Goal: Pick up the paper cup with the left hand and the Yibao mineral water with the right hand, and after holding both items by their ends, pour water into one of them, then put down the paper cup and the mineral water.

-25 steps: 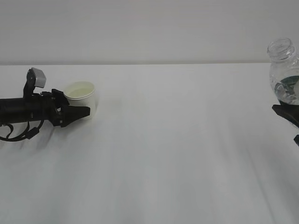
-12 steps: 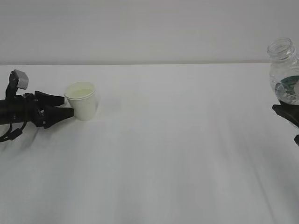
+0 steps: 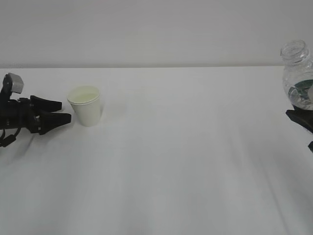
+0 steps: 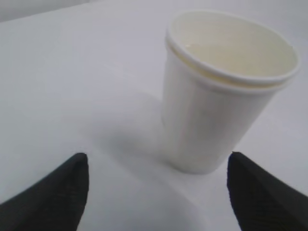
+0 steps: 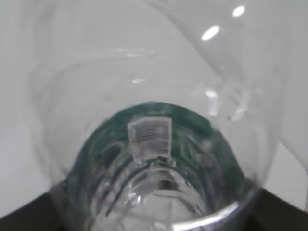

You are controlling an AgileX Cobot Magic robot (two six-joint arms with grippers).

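The paper cup (image 3: 86, 106) stands upright on the white table, off-white with a rolled rim, and liquid shows inside it in the left wrist view (image 4: 216, 110). My left gripper (image 3: 66, 110) lies low just left of the cup, open, with its tips short of the cup wall. In the left wrist view the left gripper (image 4: 157, 163) has black fingertips (image 4: 57, 197) wide apart and nothing between them. At the far right, the capless Yibao mineral water (image 3: 298, 73) is held upright above the table, and my right gripper (image 3: 301, 116) is shut on its lower body. The green-labelled bottle (image 5: 154, 144) fills the right wrist view.
The white table (image 3: 186, 156) stretches between the two arms with nothing else on it. Its back edge meets a plain grey wall. The bottle and right gripper are partly cut off by the right edge of the exterior view.
My left gripper has drawn back leftward off the paper cup, which stays standing on the table. The bottle and right gripper have not moved.
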